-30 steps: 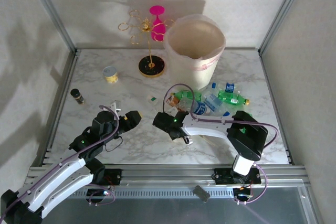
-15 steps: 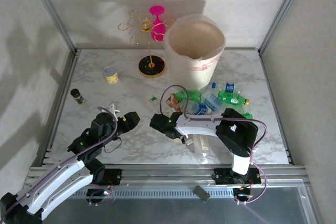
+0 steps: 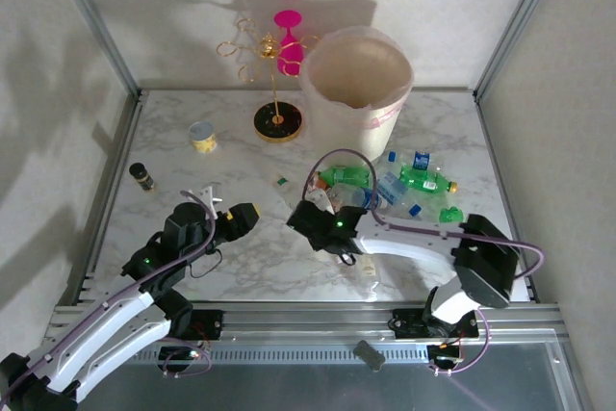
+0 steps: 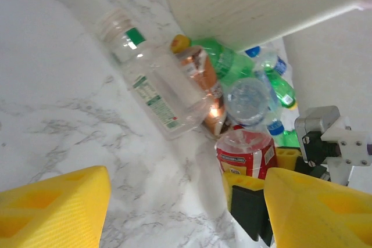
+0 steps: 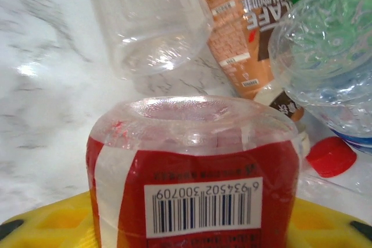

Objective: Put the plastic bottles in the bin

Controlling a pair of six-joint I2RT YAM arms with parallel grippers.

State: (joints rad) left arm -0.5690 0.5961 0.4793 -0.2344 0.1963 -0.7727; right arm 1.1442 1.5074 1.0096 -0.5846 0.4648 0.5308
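A red-labelled bottle is clamped by the right gripper, with other bottles piled just ahead. The left gripper is held wide apart.

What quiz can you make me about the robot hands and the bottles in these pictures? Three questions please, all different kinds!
1. True or false: the bin is lying on its side.
2. Pick one: the bottle between the fingers of the right hand has which label colour? A blue, B red, C green.
3. Fill the gap: the left hand is open and holds ____.

Key: 1 false, it stands upright. 2 B. 3 nothing.
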